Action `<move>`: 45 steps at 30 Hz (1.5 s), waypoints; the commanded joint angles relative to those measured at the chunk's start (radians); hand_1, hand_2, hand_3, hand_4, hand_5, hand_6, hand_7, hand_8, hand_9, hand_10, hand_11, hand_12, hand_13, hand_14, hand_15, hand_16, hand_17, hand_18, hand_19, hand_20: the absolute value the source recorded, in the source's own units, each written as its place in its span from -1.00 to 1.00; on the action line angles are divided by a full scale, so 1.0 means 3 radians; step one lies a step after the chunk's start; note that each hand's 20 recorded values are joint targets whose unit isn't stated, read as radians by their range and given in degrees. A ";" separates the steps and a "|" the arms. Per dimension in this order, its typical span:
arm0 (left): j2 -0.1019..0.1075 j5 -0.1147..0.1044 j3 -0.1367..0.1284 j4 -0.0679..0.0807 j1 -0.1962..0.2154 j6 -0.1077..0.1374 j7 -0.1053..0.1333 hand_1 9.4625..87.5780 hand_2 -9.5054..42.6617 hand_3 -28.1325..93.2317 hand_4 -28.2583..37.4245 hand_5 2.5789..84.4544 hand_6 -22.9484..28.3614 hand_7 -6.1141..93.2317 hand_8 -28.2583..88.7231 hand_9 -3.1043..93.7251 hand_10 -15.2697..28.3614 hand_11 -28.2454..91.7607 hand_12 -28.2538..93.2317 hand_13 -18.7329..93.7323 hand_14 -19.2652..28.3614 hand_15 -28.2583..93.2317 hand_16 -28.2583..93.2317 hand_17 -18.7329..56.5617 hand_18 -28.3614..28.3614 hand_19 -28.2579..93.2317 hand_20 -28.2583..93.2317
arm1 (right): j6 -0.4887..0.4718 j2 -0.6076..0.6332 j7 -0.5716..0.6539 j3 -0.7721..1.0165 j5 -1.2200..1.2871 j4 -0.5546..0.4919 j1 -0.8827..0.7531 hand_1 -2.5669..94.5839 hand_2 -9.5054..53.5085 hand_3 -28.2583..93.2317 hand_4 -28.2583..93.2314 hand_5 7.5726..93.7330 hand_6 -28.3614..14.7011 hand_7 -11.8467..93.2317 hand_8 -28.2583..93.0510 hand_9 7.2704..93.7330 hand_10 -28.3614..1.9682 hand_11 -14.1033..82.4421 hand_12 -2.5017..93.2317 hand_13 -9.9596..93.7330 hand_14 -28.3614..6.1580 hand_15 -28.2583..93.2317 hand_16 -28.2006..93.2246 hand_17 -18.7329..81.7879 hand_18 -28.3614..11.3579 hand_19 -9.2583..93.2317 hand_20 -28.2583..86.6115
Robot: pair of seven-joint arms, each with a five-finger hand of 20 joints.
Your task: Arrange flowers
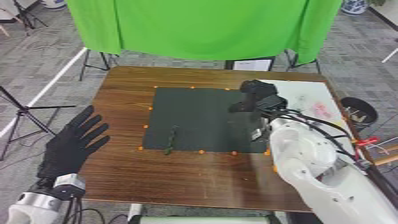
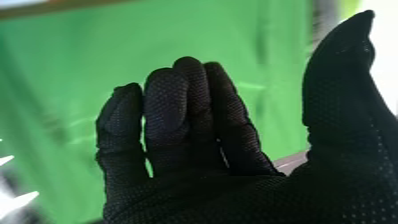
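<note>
A thin green stem (image 1: 171, 140) lies lengthwise on the dark square mat (image 1: 204, 107), near its front left corner. My right hand (image 1: 259, 97) is above the mat's right edge, apart from the stem. In the right wrist view the right hand (image 2: 204, 145) has its fingers up and relaxed, the thumb held out to the side, and nothing in it. My left hand (image 1: 67, 150) stands off the table's left side with its fingers straight and spread.
Small orange markers (image 1: 202, 152) line the mat. A white sheet with pink marks (image 1: 311, 100) lies at the table's right. Beyond the right edge stands a dark bin (image 1: 359, 111). A green cloth (image 1: 209, 30) hangs behind the brown table (image 1: 195, 180).
</note>
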 commanded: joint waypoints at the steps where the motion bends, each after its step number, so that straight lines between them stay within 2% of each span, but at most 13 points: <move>1: -0.0034 0.0020 -0.0021 -0.0028 0.0071 0.0026 0.0009 -0.60 -1.00 0.60 -1.00 -0.49 -0.01 -0.53 -0.68 -0.51 0.15 -0.32 -0.19 -0.42 0.37 -0.22 -0.44 -0.80 0.72 -0.02 -0.37 | -0.0030 0.0715 0.0416 0.0988 0.0029 -0.0178 -0.0796 -0.54 -1.00 0.88 -1.00 -0.09 0.00 -0.16 -0.74 -0.14 -0.13 0.44 -0.20 0.05 -0.16 0.84 0.01 -0.21 -0.61 0.74 0.45; 7: -0.0031 0.0018 -0.0022 -0.0022 0.0074 0.0012 0.0006 -0.60 -1.00 0.60 -1.00 -0.49 -0.01 -0.54 -0.68 -0.51 0.14 -0.32 -0.19 -0.42 0.37 -0.22 -0.44 -0.81 0.72 -0.02 -0.37 | -0.0317 0.0808 0.0676 0.1630 0.0103 -0.0341 -0.1411 -0.54 -1.00 0.84 -1.00 0.01 0.07 -0.12 -0.74 -0.03 -0.11 0.46 -0.17 0.13 -0.15 0.83 0.03 -0.18 -0.62 0.77 0.45; 8: -0.0037 0.0021 -0.0027 -0.0033 0.0092 0.0023 0.0009 -0.60 -1.00 0.61 -0.99 -0.49 -0.01 -0.54 -0.68 -0.52 0.14 -0.32 -0.19 -0.42 0.37 -0.22 -0.44 -0.81 0.72 -0.02 -0.37 | -0.0410 0.0804 0.0700 0.1704 0.0125 -0.0355 -0.1471 -0.54 -1.00 0.84 -1.00 0.02 0.07 -0.12 -0.75 -0.02 -0.11 0.46 -0.16 0.14 -0.15 0.83 0.03 -0.18 -0.62 0.77 0.45; 11: -0.0023 0.0018 -0.0028 -0.0022 0.0074 0.0012 0.0007 -0.60 -1.00 0.61 -1.00 -0.49 -0.01 -0.54 -0.68 -0.51 0.15 -0.32 -0.19 -0.42 0.38 -0.22 -0.44 -0.80 0.72 -0.02 -0.37 | -0.0770 0.0773 0.0818 0.1972 0.0354 -0.0454 -0.1662 -0.54 -1.00 0.83 -1.00 0.02 0.07 -0.11 -0.75 -0.02 -0.11 0.47 -0.14 0.14 -0.17 0.83 0.05 -0.18 -0.63 0.78 0.45; 17: -0.0025 0.0017 -0.0036 -0.0025 0.0081 0.0013 0.0009 -0.61 -1.00 0.61 -1.00 -0.49 -0.01 -0.54 -0.68 -0.52 0.14 -0.32 -0.19 -0.42 0.37 -0.22 -0.44 -0.80 0.72 -0.02 -0.37 | -0.1156 0.0719 0.0969 0.2199 0.0583 -0.0503 -0.1832 -0.55 -1.00 0.83 -1.00 0.00 0.06 -0.10 -0.75 -0.07 -0.13 0.49 -0.10 0.08 -0.22 0.83 0.06 -0.21 -0.66 0.76 0.46; 21: -0.0038 0.0020 -0.0045 -0.0032 0.0100 0.0021 0.0012 -0.60 -1.00 0.60 -1.00 -0.49 -0.01 -0.54 -0.68 -0.52 0.14 -0.32 -0.19 -0.42 0.37 -0.22 -0.44 -0.80 0.72 -0.02 -0.37 | -0.1256 0.0721 0.1022 0.2232 0.0612 -0.0487 -0.1893 -0.56 -1.00 0.81 -1.00 -0.02 0.02 -0.12 -0.75 -0.11 -0.16 0.48 -0.10 0.06 -0.24 0.83 0.06 -0.22 -0.66 0.76 0.46; 33: -0.0077 0.0021 -0.0049 -0.0051 0.0114 0.0036 0.0002 -0.60 -1.00 0.60 -0.99 -0.49 -0.01 -0.54 -0.68 -0.51 0.15 -0.32 -0.19 -0.42 0.37 -0.22 -0.45 -0.80 0.72 -0.02 -0.37 | -0.1328 0.0689 0.1091 0.2155 0.0492 -0.0282 -0.1947 -0.57 -1.00 0.85 -1.00 -0.03 0.02 -0.11 -0.74 -0.10 -0.16 0.49 -0.11 0.06 -0.25 0.84 0.03 -0.23 -0.66 0.76 0.45; 41: -0.0092 0.0020 -0.0042 -0.0047 0.0110 0.0039 0.0000 -0.61 -1.00 0.61 -1.00 -0.49 -0.01 -0.54 -0.68 -0.51 0.15 -0.32 -0.19 -0.42 0.38 -0.22 -0.44 -0.80 0.72 -0.02 -0.37 | -0.1175 0.0677 0.1013 0.1974 0.0420 -0.0148 -0.1923 -0.53 -1.00 0.87 -1.00 0.02 0.09 -0.07 -0.76 -0.03 -0.10 0.50 -0.12 0.12 -0.19 0.84 0.02 -0.20 -0.64 0.77 0.45; 45: -0.0099 0.0016 -0.0038 -0.0046 0.0109 0.0051 0.0000 -0.61 -1.00 0.61 -1.00 -0.49 -0.01 -0.54 -0.68 -0.51 0.15 -0.32 -0.19 -0.42 0.37 -0.22 -0.45 -0.80 0.72 -0.02 -0.37 | -0.1026 0.0688 0.1001 0.1842 0.0411 -0.0076 -0.1883 -0.46 -1.00 0.88 -1.00 0.09 0.19 0.00 -0.78 0.07 -0.03 0.51 -0.13 0.19 -0.11 0.83 0.04 -0.16 -0.63 0.79 0.44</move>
